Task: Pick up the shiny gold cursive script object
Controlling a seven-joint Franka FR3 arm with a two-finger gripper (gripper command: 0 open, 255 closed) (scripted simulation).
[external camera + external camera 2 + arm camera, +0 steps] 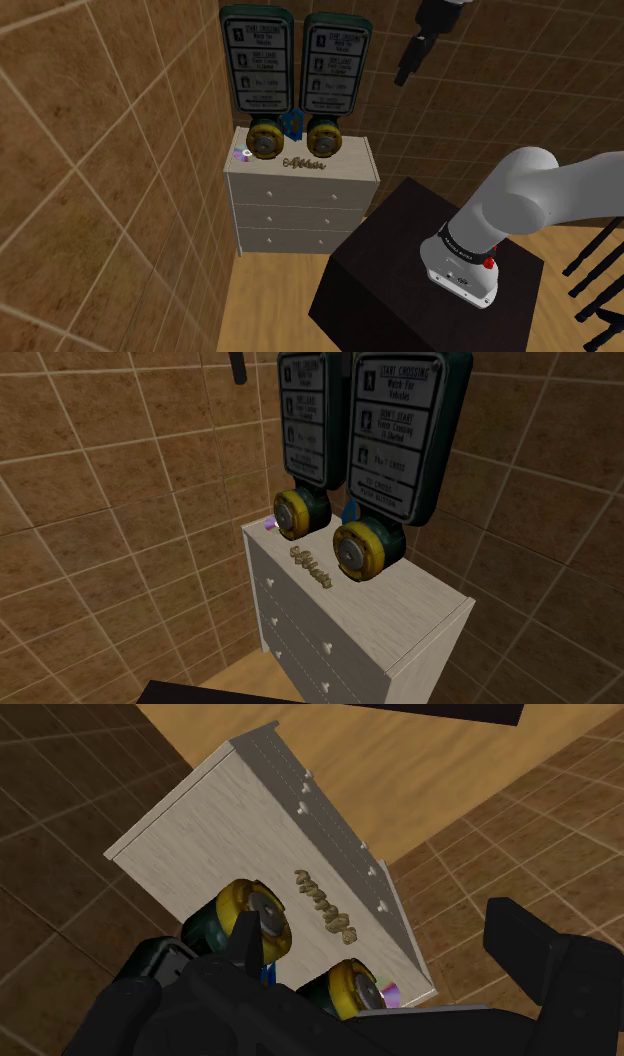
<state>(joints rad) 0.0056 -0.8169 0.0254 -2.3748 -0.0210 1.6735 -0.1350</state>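
Wrist view: the two black fingers (530, 949) stood wide apart, holding nothing, high above a pale chest of drawers (200, 824). The gold cursive script (325, 904), a short row of looped letters, lay flat on its top near the front edge, just before two yellow-ringed crossing-signal boxes (250, 916). Shoulder view: the white arm (540, 195) reached up from its dark stand (400, 290), fingers angled downward, well apart from the script.

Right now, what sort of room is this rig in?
Likely a tiled corner of a house, perhaps a hallway: brown tiled walls, a wood floor, and a pale chest of drawers bearing two pedestrian crossing signs.
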